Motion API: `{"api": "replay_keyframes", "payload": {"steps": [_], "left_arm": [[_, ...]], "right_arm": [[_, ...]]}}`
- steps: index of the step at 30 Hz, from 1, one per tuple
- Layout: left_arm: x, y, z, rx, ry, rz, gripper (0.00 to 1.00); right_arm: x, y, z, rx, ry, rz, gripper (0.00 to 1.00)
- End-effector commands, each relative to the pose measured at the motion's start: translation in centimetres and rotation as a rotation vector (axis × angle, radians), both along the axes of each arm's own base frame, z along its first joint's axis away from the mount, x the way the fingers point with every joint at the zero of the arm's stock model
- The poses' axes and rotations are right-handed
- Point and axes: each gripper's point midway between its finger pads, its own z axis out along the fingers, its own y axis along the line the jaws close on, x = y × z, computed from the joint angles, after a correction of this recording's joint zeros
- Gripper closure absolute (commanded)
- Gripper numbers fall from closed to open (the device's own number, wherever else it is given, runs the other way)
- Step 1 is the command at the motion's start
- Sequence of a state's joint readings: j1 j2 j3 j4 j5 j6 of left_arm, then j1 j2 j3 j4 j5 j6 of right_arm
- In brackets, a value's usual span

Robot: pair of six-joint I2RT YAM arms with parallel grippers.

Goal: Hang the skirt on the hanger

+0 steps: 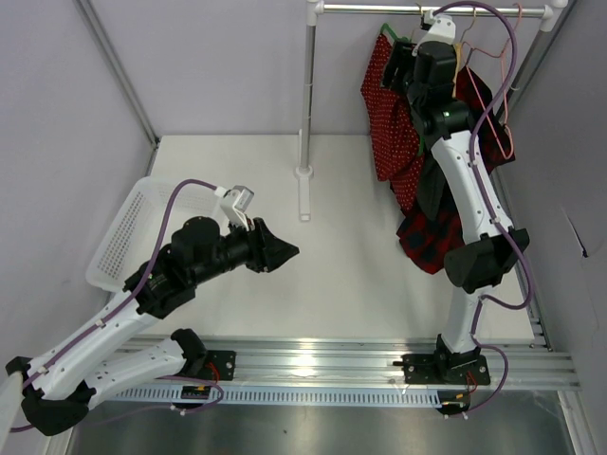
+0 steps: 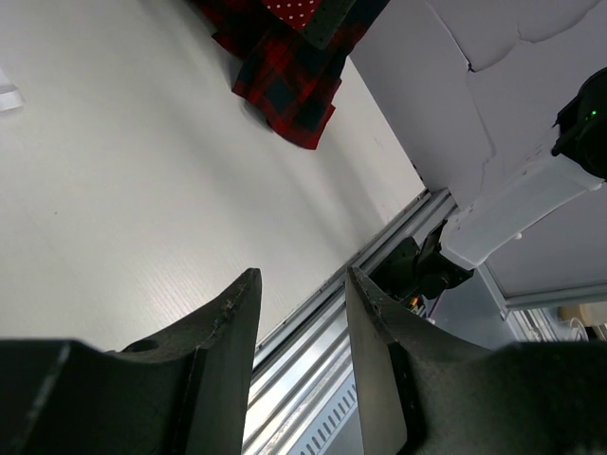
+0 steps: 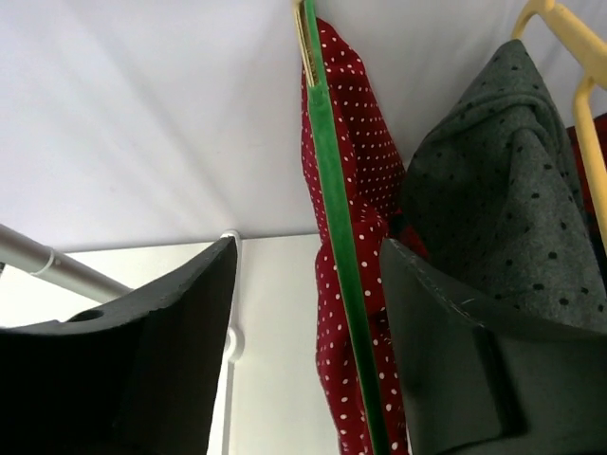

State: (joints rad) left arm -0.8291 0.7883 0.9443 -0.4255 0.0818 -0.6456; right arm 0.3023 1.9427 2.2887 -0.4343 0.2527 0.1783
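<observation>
1. Bench [image 1: 360, 275]: white, with a white basket [image 1: 123, 237] at its left edge. Rail [image 1: 379, 9] runs across the far side.
2. Right arm [image 1: 465, 180]: reached up to the far right, in among the hung clothes at the rail. Left arm [image 1: 190, 261]: high over the bench, left of centre, well apart from the clothes.
3. Skirt [image 3: 356, 161]: hangs below the rail at far right, draped on the hanger. Plaid garment [image 1: 427, 237] hangs lower down. Grey garment [image 3: 503, 190] on a yellow hanger [image 3: 588, 123] is just beside the skirt.
4. Hanger [image 3: 327, 161]: the green bar runs edge-on between the right jaws. The hook looks to sit over the rail.
5. Right jaws: parted, one on either side of hanger and skirt, with no squeeze seen on either. Left jaws: parted, nothing between them.
6. Judgement: the skirt is hung and the letting-go step is in hand. The next move calls for drawing the right arm straight back toward the near side, without snagging the skirt or the grey garment.
</observation>
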Motion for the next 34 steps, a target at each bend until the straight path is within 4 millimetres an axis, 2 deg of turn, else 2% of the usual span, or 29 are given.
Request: {"api": "replay_keyframes", "payload": {"steps": [1, 2, 5, 9, 11, 14, 18, 19, 21, 22, 23, 24, 25, 26, 29, 34], "left_arm": [[-0.1, 0.1, 0.5, -0.007, -0.03, -0.006, 0.53], [-0.1, 0.1, 0.6, -0.007, -0.033, -0.007, 0.53], [-0.1, 0.1, 0.8, -0.004, -0.037, -0.008, 0.53], [-0.1, 0.3, 1.1, 0.001, -0.047, -0.005, 0.53], [-0.1, 0.4, 1.2, 0.004, -0.052, -0.003, 0.52], [0.1, 0.6, 1.1, 0.011, -0.057, 0.007, 0.52], [0.3, 0.4, 0.9, 0.023, -0.055, 0.007, 0.51], [0.3, 0.4, 1.0, 0.024, -0.056, 0.007, 0.51], [0.5, 0.3, 0.9, 0.031, -0.055, 0.007, 0.51], [0.5, 0.4, 0.8, 0.039, -0.052, 0.014, 0.51], [0.6, 0.4, 0.7, 0.043, -0.05, 0.017, 0.51], [0.7, 0.5, 0.5, 0.05, -0.044, 0.019, 0.51], [0.7, 0.5, 0.3, 0.058, -0.038, 0.022, 0.51], [0.8, 0.6, 0.1, 0.063, -0.035, 0.03, 0.51], [0.9, 0.7, -0.5, 0.074, -0.018, 0.04, 0.51], [0.8, 1.2, -1.0, 0.085, 0.0, 0.059, 0.51]], "right_arm": [[-2.6, -0.6, 4.0, 0.05, -0.065, 0.012, 0.29], [-3.2, -0.7, 4.3, 0.056, -0.069, 0.012, 0.25], [-4.4, -1.1, 5.1, 0.081, -0.08, 0.005, 0.19], [-7.1, -2.1, 5.9, 0.116, -0.089, -0.007, 0.13], [-8.1, -2.4, 5.9, 0.131, -0.082, -0.008, 0.09], [-10.6, -2.3, 5.3, 0.158, -0.038, 0.018, 0.01], [-14.8, -1.8, 2.5, 0.219, 0.03, 0.093, 0.01], [-16.9, -2.0, 1.1, 0.227, 0.052, 0.11, 0.01], [-18.9, -2.2, -0.2, 0.24, 0.061, 0.126, 0.01], [-20.7, -2.7, -1.8, 0.249, 0.079, 0.124, 0.01], [-21.6, -2.8, -2.8, 0.25, 0.095, 0.129, 0.01], [-22.3, -3.2, -3.6, 0.251, 0.104, 0.124, 0.01], [-23.9, -3.4, -3.5, 0.271, 0.092, 0.13, 0.01], [-24.4, -3.3, -6.0, 0.267, 0.146, 0.131, 0.01], [-26.4, -3.3, -8.7, 0.276, 0.195, 0.156, 0.01], [-27.6, -3.0, -11.3, 0.293, 0.234, 0.178, 0.0]]}}
